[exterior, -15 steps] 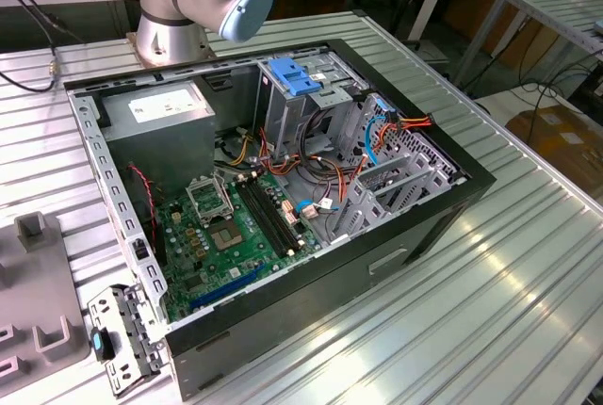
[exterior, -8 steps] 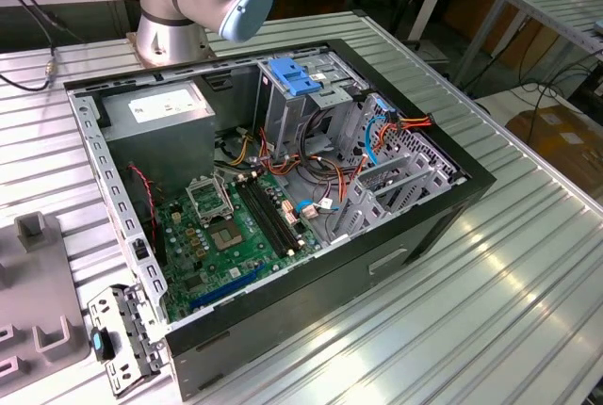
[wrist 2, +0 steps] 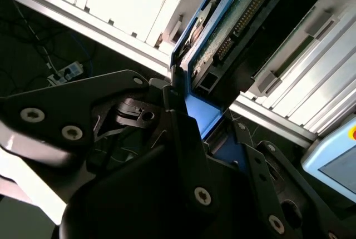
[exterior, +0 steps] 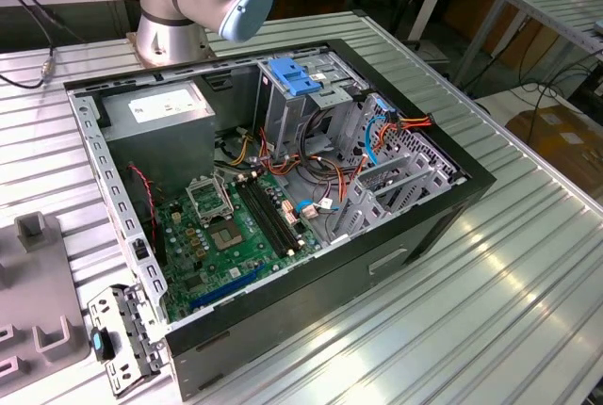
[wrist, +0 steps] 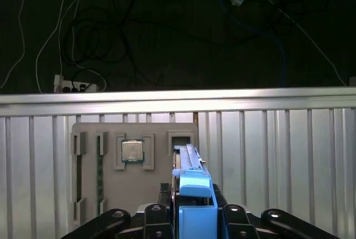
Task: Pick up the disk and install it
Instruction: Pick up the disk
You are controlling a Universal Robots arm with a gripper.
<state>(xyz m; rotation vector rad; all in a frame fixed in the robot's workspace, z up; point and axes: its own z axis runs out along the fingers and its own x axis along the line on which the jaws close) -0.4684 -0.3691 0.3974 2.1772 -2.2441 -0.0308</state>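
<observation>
1. Gripper state. In both wrist views the gripper (wrist: 194, 219) (wrist 2: 204, 125) is closed to a narrow gap on the disk (wrist: 192, 179) (wrist 2: 236, 19). One black finger (wrist 2: 179, 111) presses against the edge of the blue carrier frame. In the first wrist view the black finger bodies (wrist: 157, 217) sit tight on either side of the frame.

2. Disk position. The disk stands on edge between the fingers and projects beyond them. The second wrist view shows its green circuit-board face and a row of connector pins, bordered by the blue frame. In the first wrist view the disk is seen edge-on, in front of a grey fixture plate (wrist: 111, 194). Whether it touches the plate cannot be determined.

3. Fixture plate. The plate lies on the ribbed aluminium table (wrist: 278, 161). It carries a processor chip (wrist: 132, 151) in a square pocket. A rectangular pocket (wrist: 181, 139) lies just past the far end of the disk.

4. Installation site. In the exterior view the open computer case (exterior: 429, 226) occupies the centre of the frame. The motherboard (exterior: 226, 235) is in its lower-left part. The grey power-supply box (exterior: 155, 113) is at upper left inside the case. The metal drive cage (exterior: 316, 113) with its blue latch (exterior: 294, 77) is at upper centre. The arm base (exterior: 174, 33) stands on the table behind the case, at the top of the frame.
</observation>
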